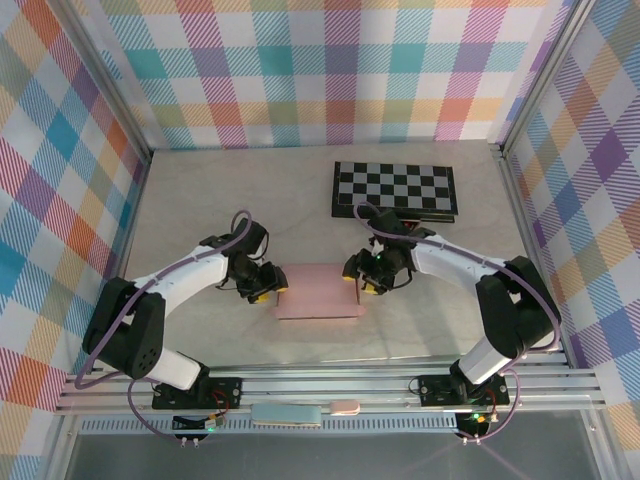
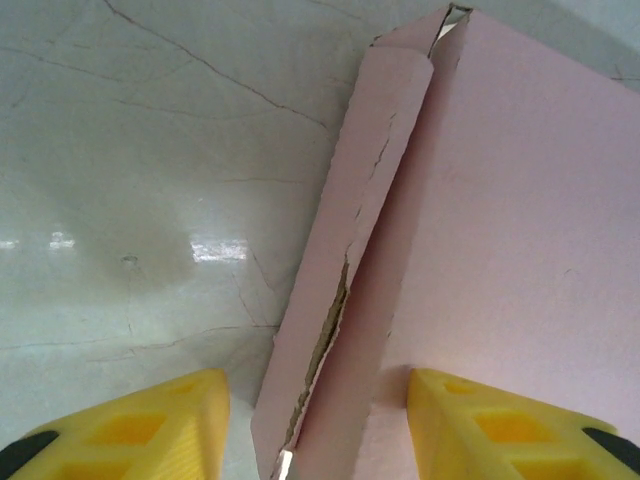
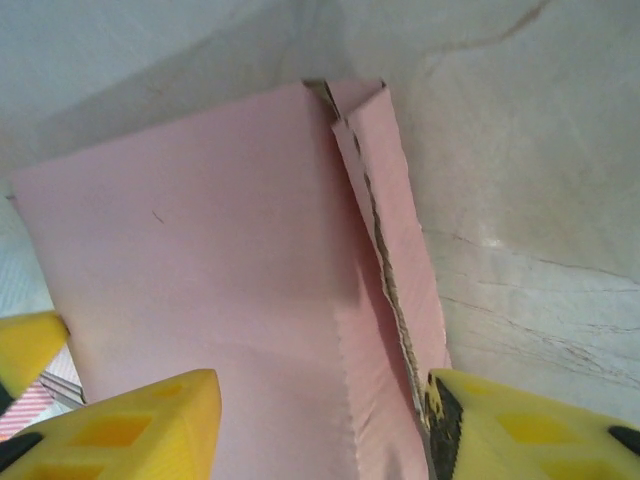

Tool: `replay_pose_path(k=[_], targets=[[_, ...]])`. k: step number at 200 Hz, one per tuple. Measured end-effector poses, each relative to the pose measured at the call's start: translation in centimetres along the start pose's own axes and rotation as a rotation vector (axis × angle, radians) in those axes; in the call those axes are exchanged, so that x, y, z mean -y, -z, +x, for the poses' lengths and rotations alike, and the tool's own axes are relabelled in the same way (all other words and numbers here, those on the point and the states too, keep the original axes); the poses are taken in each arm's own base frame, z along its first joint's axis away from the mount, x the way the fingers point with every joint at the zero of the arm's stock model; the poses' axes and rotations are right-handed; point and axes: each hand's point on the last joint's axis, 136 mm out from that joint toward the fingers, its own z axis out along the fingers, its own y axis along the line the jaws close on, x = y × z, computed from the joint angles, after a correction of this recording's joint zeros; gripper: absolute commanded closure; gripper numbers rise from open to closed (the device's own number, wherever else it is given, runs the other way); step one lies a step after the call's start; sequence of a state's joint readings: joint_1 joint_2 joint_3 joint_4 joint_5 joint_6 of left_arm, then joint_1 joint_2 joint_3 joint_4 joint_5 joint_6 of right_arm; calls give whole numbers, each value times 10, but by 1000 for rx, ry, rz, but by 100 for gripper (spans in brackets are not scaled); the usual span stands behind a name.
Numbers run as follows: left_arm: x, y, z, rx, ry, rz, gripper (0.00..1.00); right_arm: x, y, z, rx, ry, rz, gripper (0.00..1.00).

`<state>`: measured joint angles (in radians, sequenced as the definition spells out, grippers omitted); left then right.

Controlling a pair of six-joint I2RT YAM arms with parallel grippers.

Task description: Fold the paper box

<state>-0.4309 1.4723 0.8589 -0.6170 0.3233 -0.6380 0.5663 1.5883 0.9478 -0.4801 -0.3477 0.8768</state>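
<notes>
While fingers (image 2: pixel 130 420) straddle its end edges, the paper box (image 1: pixel 318 291) lies amid bare table (image 1: pixel 200 200).

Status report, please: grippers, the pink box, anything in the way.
Both open: left gripper astride the box at its left end flap, right gripper astride the right end flap. It lies on the table between them. Checkerboard behind, well apart.

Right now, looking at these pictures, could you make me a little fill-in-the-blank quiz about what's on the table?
1. The paper box is coloured ____.
2. It lies ____ the left gripper and the right gripper.
3. Both grippers' jaws stand ____.
4. The checkerboard lies nearer the ____ gripper.
Missing words: pink; between; open; right.
</notes>
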Motion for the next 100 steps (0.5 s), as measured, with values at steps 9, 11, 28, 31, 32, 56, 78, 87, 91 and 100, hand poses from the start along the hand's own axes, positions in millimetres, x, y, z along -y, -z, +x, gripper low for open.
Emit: replay_pose_path(k=[9,11,28,31,32,56,78,87,91,100], targets=[[0,-1,0,4,-2,3,53,5,-3,3,-11,-2,7,48],[0,-2,0,4,-2,5,53,6,-4,4,-13,-2,8,48],[-2,-5,0,8,-6,13,56,16,-9,9,-28,-7,25,52],[-2,-6,0,9,-5,14,56,17,-10,9,-30,-7,27,52],[-2,-6,0,8,-5,15,57,17,-10,9,-31,-7,27,52],[-3,-10,1,9,-9,26,60,19,-15,9,-36,7,23,57],[-1,-11,-1,18,-15,38,64,19,-20,9,-44,13,15,62],[-1,-11,-2,21,-16,41,65,17,-22,9,-48,15,6,64],[-1,-12,-2,21,-17,41,66,16,-22,8,-49,16,1,65],[-1,-12,-2,25,-18,44,67,15,-24,8,-53,19,-7,68]])
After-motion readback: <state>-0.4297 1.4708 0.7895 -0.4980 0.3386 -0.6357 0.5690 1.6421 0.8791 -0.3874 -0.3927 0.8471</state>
